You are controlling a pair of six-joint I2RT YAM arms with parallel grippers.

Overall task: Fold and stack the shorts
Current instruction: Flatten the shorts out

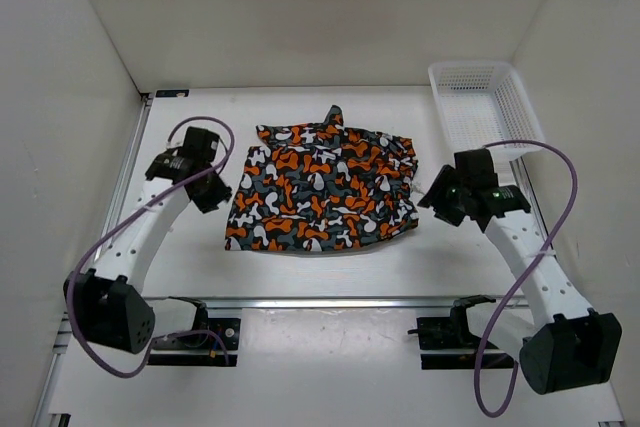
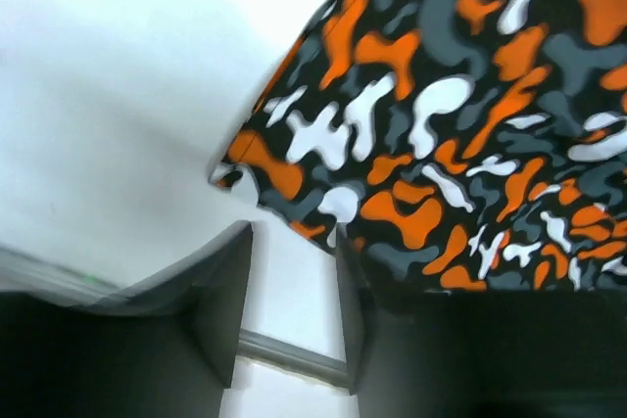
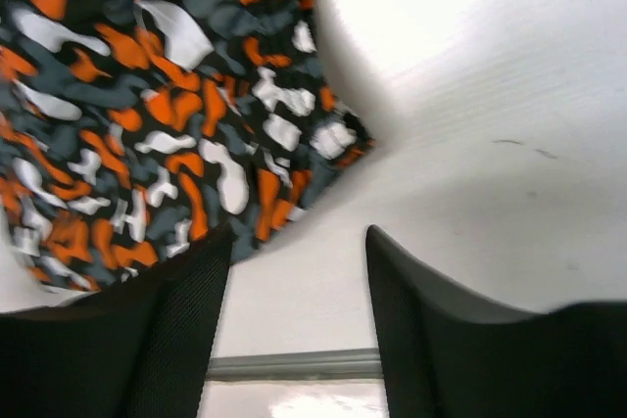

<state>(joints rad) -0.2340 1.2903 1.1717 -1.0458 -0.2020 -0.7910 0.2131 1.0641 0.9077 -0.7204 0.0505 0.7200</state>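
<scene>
The camouflage shorts point(image 1: 322, 190) lie spread on the white table in the middle of the top view, with a small peak of cloth at the far edge. My left gripper point(image 1: 216, 190) hovers just off their left edge, open, with only bare table between its fingers point(image 2: 292, 271). The shorts' near left corner point(image 2: 245, 159) shows just beyond those fingers. My right gripper point(image 1: 432, 197) sits beside the shorts' right edge, open and empty point(image 3: 299, 271). The cloth point(image 3: 147, 124) fills the upper left of the right wrist view, clear of the fingers.
A white mesh basket point(image 1: 482, 107) stands at the back right, just behind my right arm. White walls close in the table on the left, right and far sides. A metal rail point(image 1: 330, 301) runs along the near table edge.
</scene>
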